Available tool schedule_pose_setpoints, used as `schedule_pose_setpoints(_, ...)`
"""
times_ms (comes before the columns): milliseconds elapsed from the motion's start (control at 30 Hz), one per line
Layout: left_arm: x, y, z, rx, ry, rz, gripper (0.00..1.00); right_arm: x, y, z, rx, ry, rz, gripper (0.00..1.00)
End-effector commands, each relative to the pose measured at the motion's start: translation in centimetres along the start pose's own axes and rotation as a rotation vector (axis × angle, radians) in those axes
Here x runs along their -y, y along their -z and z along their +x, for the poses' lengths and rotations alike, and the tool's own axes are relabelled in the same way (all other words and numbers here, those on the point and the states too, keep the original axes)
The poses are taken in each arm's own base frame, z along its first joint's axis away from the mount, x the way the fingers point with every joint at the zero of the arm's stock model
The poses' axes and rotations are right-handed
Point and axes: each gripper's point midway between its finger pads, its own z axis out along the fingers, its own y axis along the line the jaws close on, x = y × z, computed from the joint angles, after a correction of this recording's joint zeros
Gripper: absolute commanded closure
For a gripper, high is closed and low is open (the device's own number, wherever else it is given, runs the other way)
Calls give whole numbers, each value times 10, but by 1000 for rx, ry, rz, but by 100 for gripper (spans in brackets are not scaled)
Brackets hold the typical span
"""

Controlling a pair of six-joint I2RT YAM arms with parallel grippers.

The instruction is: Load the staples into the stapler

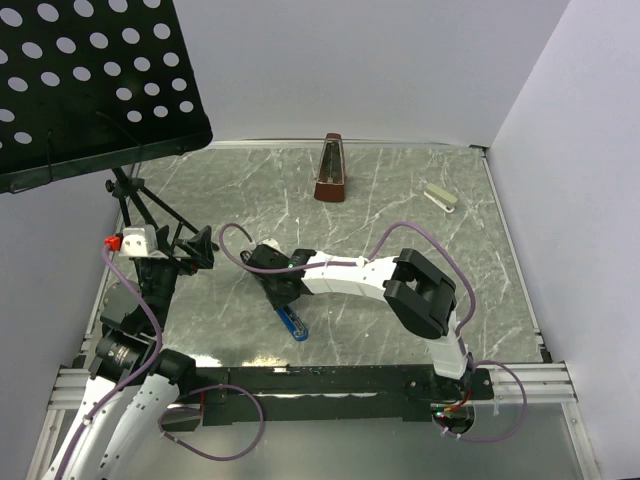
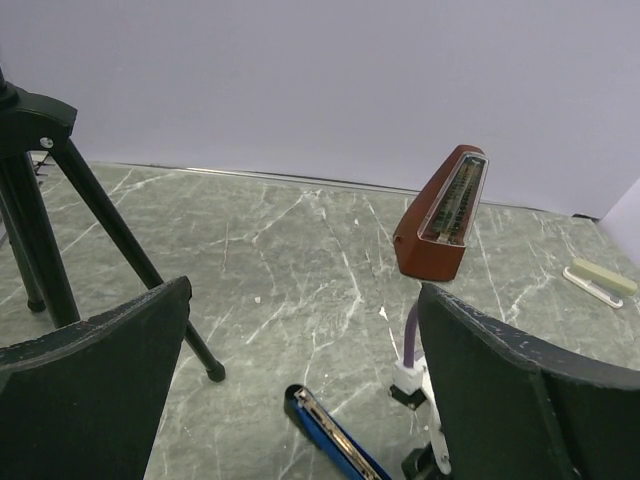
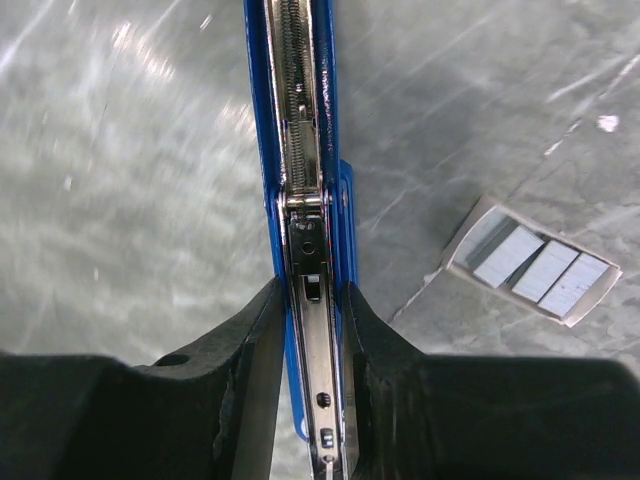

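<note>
A blue stapler [image 3: 300, 150] lies open on the marble table, its silvery magazine rail facing up. My right gripper [image 3: 310, 295] is shut on it, one black finger on each side. The stapler also shows in the top view [image 1: 294, 323] and the left wrist view [image 2: 335, 440]. The staples [image 3: 530, 262], a small open whitish box with silvery-grey strips inside, lie just right of the stapler; in the top view the box is hidden. My left gripper [image 2: 305, 290] is open and empty, hovering left of the stapler by the stand's legs [image 1: 203, 247].
A black music stand [image 1: 90, 80] with tripod legs [image 2: 110, 235] stands at the left. A brown metronome [image 1: 332, 170] stands at the back centre. A pale second stapler [image 1: 440, 197] lies at the back right. White walls close in the table.
</note>
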Motion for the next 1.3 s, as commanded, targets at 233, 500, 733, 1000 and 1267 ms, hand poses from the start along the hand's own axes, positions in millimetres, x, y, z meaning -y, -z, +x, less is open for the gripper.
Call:
schedule_pose_setpoints(233, 3, 2, -15, 53, 34, 10, 1, 9, 0, -44, 155, -176, 148, 99)
schedule_pose_setpoints(500, 4, 2, -15, 53, 32, 16, 1, 15, -9, -66, 210, -112, 207, 95)
schedule_pose_setpoints(733, 5, 3, -15, 54, 31, 19, 1, 12, -1, -78, 239, -100, 194, 62)
schedule_pose_setpoints(1000, 6, 4, -15, 54, 32, 25, 1, 12, 50, -94, 333, -68, 118, 42)
schedule_pose_setpoints(1267, 6, 4, -16, 57, 29, 26, 1, 51, 47, -89, 319, -50, 174, 26)
